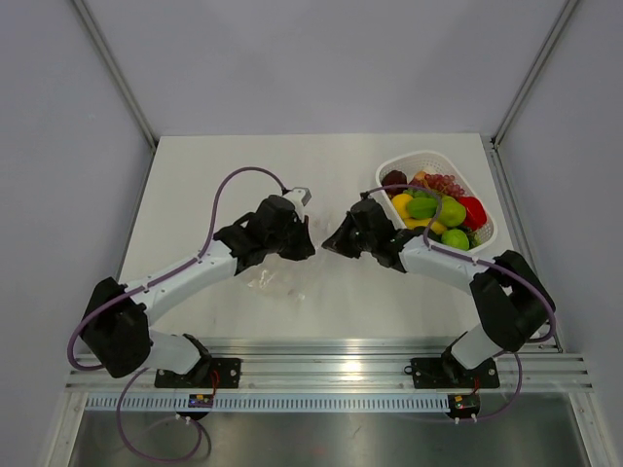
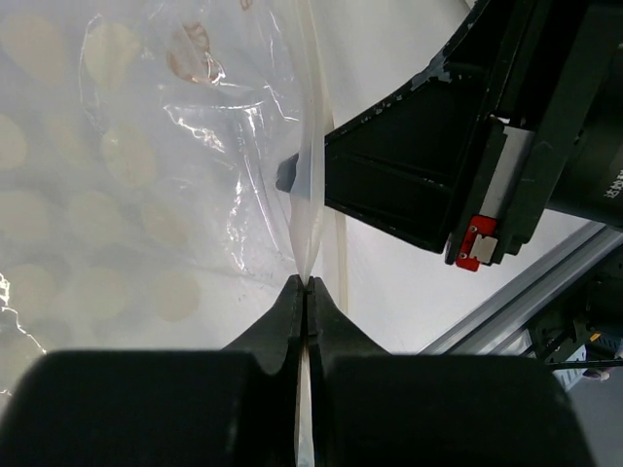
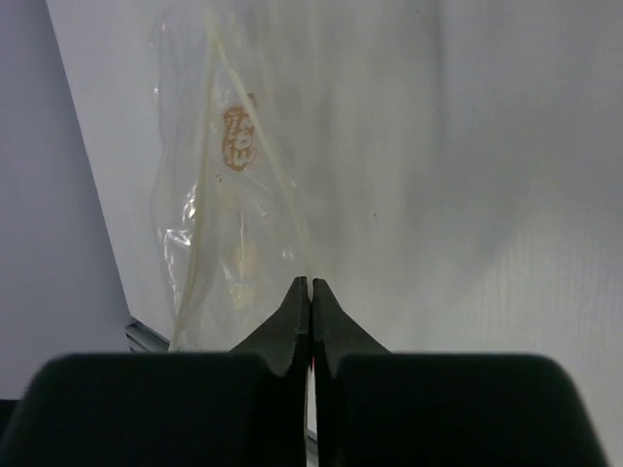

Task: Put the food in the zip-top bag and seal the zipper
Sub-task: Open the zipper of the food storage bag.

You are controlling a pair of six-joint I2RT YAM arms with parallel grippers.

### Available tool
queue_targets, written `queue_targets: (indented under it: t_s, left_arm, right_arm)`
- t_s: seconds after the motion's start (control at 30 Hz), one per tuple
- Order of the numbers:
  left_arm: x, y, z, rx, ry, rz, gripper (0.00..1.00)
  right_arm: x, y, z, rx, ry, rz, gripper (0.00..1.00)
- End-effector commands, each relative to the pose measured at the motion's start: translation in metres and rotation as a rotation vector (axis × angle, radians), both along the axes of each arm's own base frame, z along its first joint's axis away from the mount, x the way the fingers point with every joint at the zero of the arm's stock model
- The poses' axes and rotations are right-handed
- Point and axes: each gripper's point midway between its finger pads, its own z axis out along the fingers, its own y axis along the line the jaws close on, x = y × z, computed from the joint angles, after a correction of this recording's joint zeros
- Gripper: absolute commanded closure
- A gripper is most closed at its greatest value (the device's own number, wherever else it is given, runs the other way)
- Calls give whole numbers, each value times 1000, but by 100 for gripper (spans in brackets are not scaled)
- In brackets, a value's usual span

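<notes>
The zip-top bag (image 1: 271, 282) is clear and crinkly and hangs low over the table between my arms. No food shows inside it. My left gripper (image 1: 310, 245) is shut on the bag's mouth edge; in the left wrist view (image 2: 307, 284) the pale zipper strip (image 2: 310, 195) runs straight out of the closed jaws. My right gripper (image 1: 329, 243) is shut right next to it, and its tip meets the same strip. In the right wrist view (image 3: 310, 282) the bag (image 3: 224, 195) stretches away from the closed jaws. The food lies in the white basket (image 1: 419, 158): a green piece (image 1: 421, 207), a yellow one (image 1: 401, 202), a red one (image 1: 474, 209).
The basket stands at the back right, close behind my right arm. Purple grapes (image 1: 446, 183) lie in it too. The right gripper's black body (image 2: 409, 175) fills the upper right of the left wrist view. A metal rail (image 1: 321, 355) runs along the table's near edge.
</notes>
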Motion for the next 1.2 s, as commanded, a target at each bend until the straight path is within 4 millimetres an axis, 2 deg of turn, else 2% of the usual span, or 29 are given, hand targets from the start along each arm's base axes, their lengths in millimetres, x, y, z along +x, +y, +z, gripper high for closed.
queue_targets:
  t_s: [0.0,0.1,0.13,0.2,0.27,0.33,0.5,0.77,0.8,0.83,0.87,0.9,0.97,1.07,1.1,1.17]
  left_arm:
    - [4,4,30,-61,-69,-6,100]
    - [12,27,38,-65,-78,42,100]
    - [11,32,47,-95,-81,48,100]
    - [22,52,52,-112,-81,116,100]
    - [30,72,56,-112,-73,225,100]
    - [35,80,59,-115,-81,282,100]
    - [34,70,66,-177,-71,265,100]
    - [30,55,59,-176,-55,229,100]
    - [30,53,57,-166,-52,234,100]
    - [31,54,55,-146,-53,250,100]
    - [28,47,53,-139,-46,238,100]
    - [29,44,54,-137,-43,240,100]
    - [30,38,47,-114,-25,248,100]
    - [35,31,45,-126,-18,266,100]
    - [37,28,47,-140,-19,276,100]
    - [39,25,47,-139,-17,284,100]
  right_arm:
    - [19,-11,12,-117,-40,-59,100]
    - [22,-39,4,-303,-38,-96,100]
    - [23,-46,0,-348,-38,-101,100]
    - [23,-57,-4,-412,-29,-117,100]
    - [21,-59,-11,-427,-19,-115,100]
    - [19,-56,-17,-417,-7,-99,100]
    - [20,-53,-24,-421,2,-88,100]
    - [23,-57,-8,-450,-25,-77,99]
    - [23,-56,-1,-441,-35,-75,97]
    - [24,-52,8,-418,-56,-61,89]
    - [23,-49,15,-398,-72,-51,63]
    - [23,-47,32,-368,-106,-47,48]
    - [24,-54,48,-387,-144,-57,36]
    - [21,-69,74,-439,-189,-58,32]
    - [18,-74,89,-434,-222,-59,27]
    - [11,-90,99,-478,-249,-67,23]
